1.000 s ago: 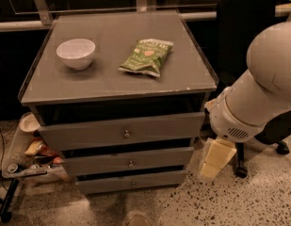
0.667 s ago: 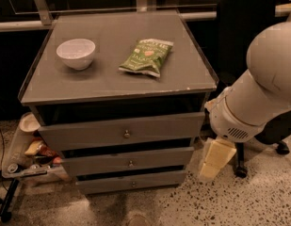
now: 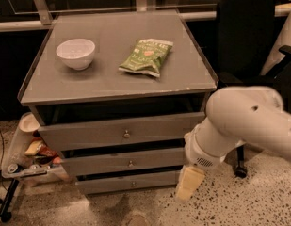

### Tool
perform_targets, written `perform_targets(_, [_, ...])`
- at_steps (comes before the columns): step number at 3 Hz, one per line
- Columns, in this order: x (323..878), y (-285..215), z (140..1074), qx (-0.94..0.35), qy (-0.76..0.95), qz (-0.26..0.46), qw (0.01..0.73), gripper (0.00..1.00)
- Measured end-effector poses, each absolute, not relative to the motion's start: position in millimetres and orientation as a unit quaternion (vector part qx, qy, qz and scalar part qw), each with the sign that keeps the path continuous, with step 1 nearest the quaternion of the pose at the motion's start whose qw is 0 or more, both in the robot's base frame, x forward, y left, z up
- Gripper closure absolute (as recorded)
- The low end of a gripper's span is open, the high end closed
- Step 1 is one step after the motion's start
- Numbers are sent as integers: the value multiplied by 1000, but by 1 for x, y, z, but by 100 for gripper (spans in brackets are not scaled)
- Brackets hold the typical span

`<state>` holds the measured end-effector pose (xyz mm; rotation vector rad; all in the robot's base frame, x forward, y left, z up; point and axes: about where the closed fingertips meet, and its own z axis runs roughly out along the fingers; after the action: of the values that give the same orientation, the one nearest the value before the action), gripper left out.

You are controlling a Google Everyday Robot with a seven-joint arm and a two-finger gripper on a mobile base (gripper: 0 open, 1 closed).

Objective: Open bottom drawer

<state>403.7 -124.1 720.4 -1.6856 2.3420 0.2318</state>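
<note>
The grey cabinet (image 3: 117, 81) has three drawer fronts, all shut. The bottom drawer (image 3: 107, 184) is the slimmest and lowest, with a small round metal knob (image 3: 133, 184) at its centre. My white arm (image 3: 244, 121) reaches in from the right. Its cream-coloured gripper (image 3: 189, 183) hangs down just right of the bottom drawer's right end, at about its height and a little above the floor. It does not touch the knob.
A white bowl (image 3: 76, 53) and a green chip bag (image 3: 146, 55) lie on the cabinet top. A black office chair (image 3: 246, 36) stands behind my arm at the right. A low rack with snacks (image 3: 27, 152) stands at the cabinet's left. The floor is speckled.
My arm has swung lower, and the gripper has moved down and left, closer to the bottom drawer's right end. The drawers, bowl and bag have not moved.
</note>
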Motion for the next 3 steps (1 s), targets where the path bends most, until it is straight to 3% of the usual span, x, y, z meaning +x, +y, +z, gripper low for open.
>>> perform_targets(3, [413,-91,568,-549,801,221,90,0])
